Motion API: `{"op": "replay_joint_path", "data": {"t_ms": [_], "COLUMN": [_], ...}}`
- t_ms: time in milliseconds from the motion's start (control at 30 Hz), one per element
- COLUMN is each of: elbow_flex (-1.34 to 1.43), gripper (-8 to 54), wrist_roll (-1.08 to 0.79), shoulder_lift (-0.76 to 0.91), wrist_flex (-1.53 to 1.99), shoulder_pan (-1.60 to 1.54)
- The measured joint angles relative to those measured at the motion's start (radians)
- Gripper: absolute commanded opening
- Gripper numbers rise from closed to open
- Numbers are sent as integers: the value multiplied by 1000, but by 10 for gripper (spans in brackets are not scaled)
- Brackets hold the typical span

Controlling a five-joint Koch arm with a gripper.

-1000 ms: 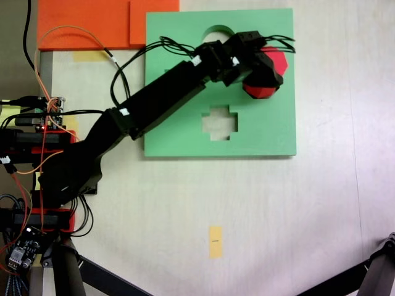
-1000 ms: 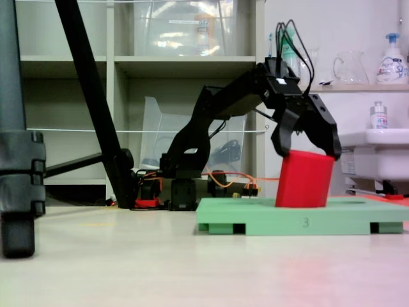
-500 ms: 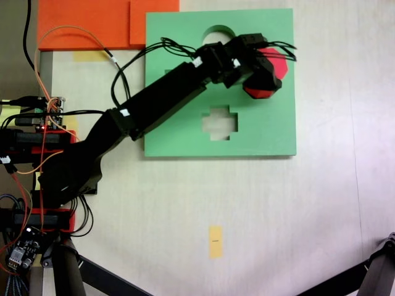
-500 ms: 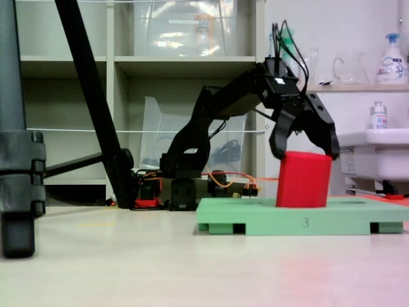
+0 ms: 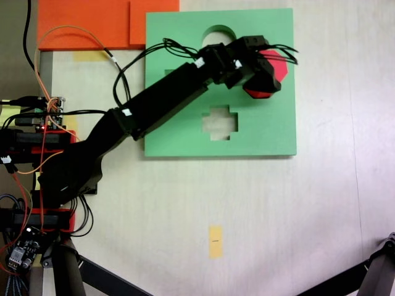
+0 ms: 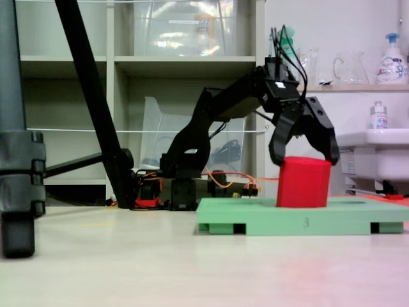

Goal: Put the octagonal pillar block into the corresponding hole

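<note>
The octagonal pillar block (image 5: pixel 281 66) is a red foam prism. It stands upright on the right part of the green board (image 5: pixel 271 135), with its foot sunk into the board (image 6: pixel 255 220). The corresponding hole is hidden under the block (image 6: pixel 303 185). My gripper (image 6: pixel 303 158) hangs right above the block, open. Its jaws are spread about as wide as the block, with the tips level with its top edge. From above, the gripper (image 5: pixel 268 74) covers much of the block's top.
The board also has a round cutout (image 5: pixel 219 31) and a cross-shaped cutout (image 5: pixel 220 121). An orange foam slab (image 5: pixel 86 24) lies at the top left. A yellow tape mark (image 5: pixel 215 240) is on the table. A tripod leg (image 6: pixel 96 109) and shelves stand behind.
The block went from tilted to upright and sank lower into the board. The jaws stayed equally open and their tips now sit at its top edge instead of overlapping its sides.
</note>
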Motion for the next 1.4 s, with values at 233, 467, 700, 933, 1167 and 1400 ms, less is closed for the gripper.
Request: {"op": "replay_joint_path", "data": {"t_ms": [233,467,700,933,1167,1400], "elbow_flex": [-5,-5,-11,117,333,940], "gripper": [528,483,388,389,395,399], "wrist_roll": [35,-98,-1103,-1612,-1867,-1907], "shoulder_lift": [-5,106,489,698,788,1040], "wrist_flex": [15,95,342,494,437,48], "shoulder_pan": [-12,-28,41,373,577,589]}}
